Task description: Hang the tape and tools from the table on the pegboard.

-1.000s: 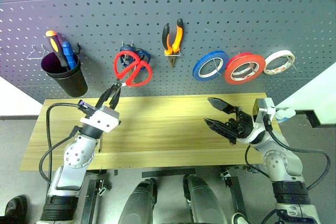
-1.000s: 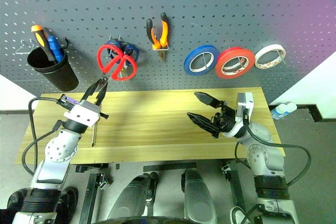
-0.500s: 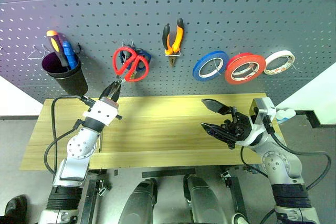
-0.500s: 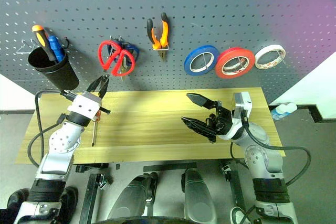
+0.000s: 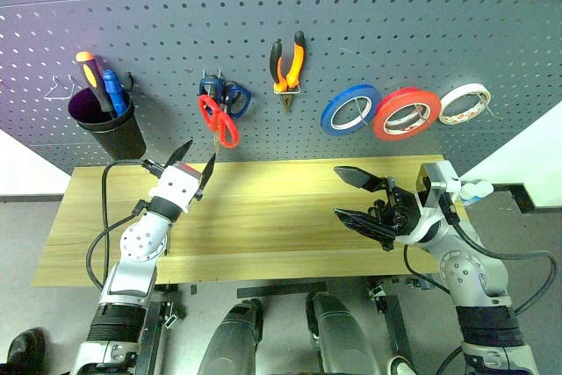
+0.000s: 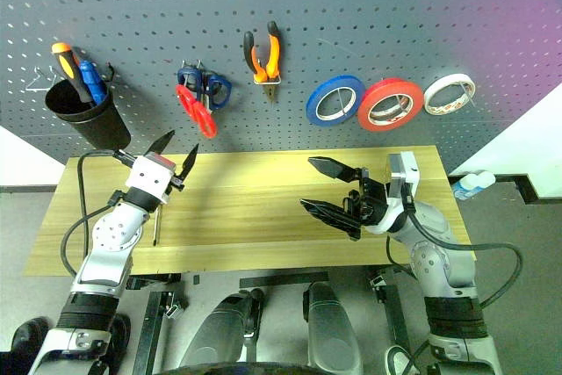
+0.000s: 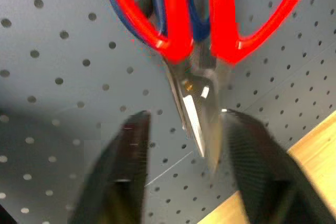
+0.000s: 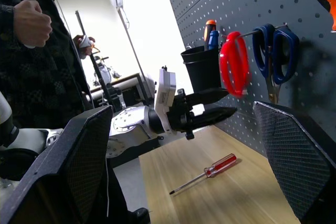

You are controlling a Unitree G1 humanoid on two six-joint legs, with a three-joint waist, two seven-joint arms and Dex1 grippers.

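Slim red-handled screwdriver (image 8: 206,173) seen lying flat lower left on light wood table (image 5: 263,217), under spread, empty left gripper (image 5: 193,161); right gripper (image 5: 351,194) also spread, farther off.

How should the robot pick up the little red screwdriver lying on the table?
Grip the screwdriver by its red handle, coming down from above with the fingers across its sides. It lies flat on the table, and the handle is thicker than the thin metal shaft, so it should be easier to hold.
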